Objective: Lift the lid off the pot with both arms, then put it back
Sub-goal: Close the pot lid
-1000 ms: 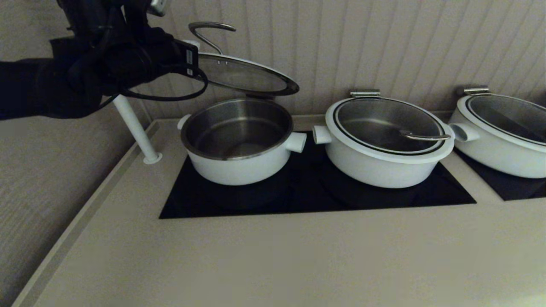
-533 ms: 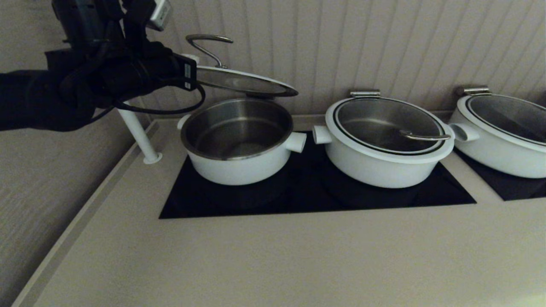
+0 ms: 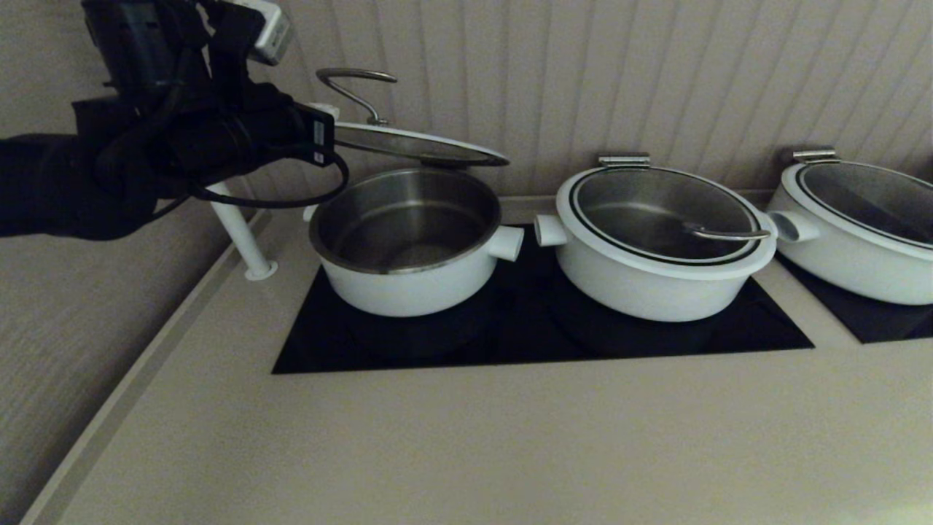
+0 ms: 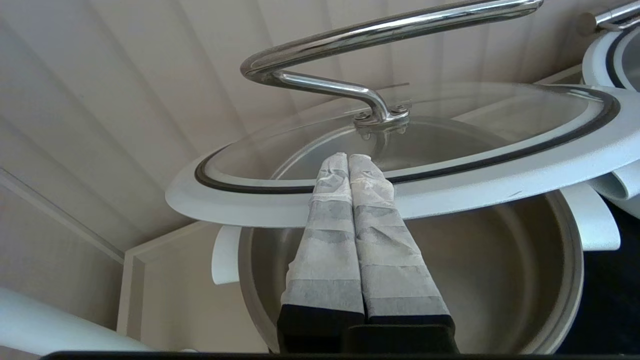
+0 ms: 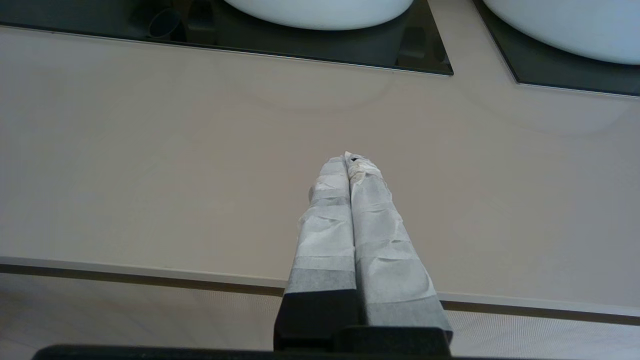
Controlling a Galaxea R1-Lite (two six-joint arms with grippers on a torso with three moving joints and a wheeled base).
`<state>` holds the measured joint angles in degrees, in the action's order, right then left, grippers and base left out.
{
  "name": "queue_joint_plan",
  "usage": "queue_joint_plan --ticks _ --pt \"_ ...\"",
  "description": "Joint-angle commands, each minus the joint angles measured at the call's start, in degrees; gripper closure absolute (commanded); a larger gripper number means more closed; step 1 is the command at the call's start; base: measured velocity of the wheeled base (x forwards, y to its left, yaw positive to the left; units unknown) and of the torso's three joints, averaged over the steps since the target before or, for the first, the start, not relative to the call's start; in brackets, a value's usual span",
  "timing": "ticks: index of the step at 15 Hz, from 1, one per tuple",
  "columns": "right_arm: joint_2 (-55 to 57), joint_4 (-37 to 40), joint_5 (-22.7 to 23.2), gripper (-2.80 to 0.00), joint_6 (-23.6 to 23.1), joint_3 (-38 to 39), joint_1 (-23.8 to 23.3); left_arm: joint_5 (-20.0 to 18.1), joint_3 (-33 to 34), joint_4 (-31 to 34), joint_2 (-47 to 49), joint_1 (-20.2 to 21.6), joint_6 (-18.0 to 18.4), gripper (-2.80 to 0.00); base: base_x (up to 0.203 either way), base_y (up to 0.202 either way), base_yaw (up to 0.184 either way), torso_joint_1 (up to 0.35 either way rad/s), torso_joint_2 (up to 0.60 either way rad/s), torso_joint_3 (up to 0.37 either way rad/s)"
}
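Note:
The lid point(image 3: 415, 142) hangs tilted above the open pot point(image 3: 404, 251), its far edge low near the pot's back rim and its near-left edge raised. Its steel bar handle point(image 3: 357, 76) stands free. My left gripper point(image 3: 324, 120) is at that raised edge. In the left wrist view it point(image 4: 349, 156) is shut, fingers pressed together and lying across the top of the lid's white ring point(image 4: 500, 170), tips on the glass, clasping nothing. The pot point(image 4: 500, 280) shows below. My right gripper point(image 5: 350, 156) is shut and empty over the bare counter near its front edge, outside the head view.
Two wider white pots point(image 3: 656, 240) point(image 3: 860, 226) with their lids on stand to the right on the black hobs point(image 3: 539, 335). A white post point(image 3: 233, 219) rises at the counter's left edge beside the left arm. A ribbed wall stands close behind.
The lid has come down and lies flatter over the pot. My left gripper has moved down with its raised edge. The right arm has not moved.

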<state>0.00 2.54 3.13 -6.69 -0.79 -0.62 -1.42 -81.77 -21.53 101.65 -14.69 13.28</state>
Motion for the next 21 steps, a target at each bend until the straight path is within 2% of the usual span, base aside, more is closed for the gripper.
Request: queue_joint_plan --ticks 1,4,11,21 --pt "0.01 -0.01 0.03 0.0 -0.07 0.0 0.01 0.01 1.14 -1.25 -0.15 0.07 -0.01 0.0 0.0 0.0 0.0 0.0 0.0 0.0" --pt "0.02 0.01 0.03 0.0 -0.07 0.0 0.01 0.09 4.0 -5.33 -0.23 0.1 -0.01 0.0 0.0 0.0 0.0 0.0 0.0 0.0" --pt "0.08 0.01 0.03 0.0 -0.07 0.0 0.01 0.19 10.71 -10.48 -0.76 0.1 -0.1 0.0 0.0 0.0 0.0 0.0 0.0 0.0" --pt "0.09 0.01 0.03 0.0 -0.07 0.0 0.01 0.36 16.83 -10.82 -2.95 0.1 -0.36 0.0 0.0 0.0 0.0 0.0 0.0 0.0"
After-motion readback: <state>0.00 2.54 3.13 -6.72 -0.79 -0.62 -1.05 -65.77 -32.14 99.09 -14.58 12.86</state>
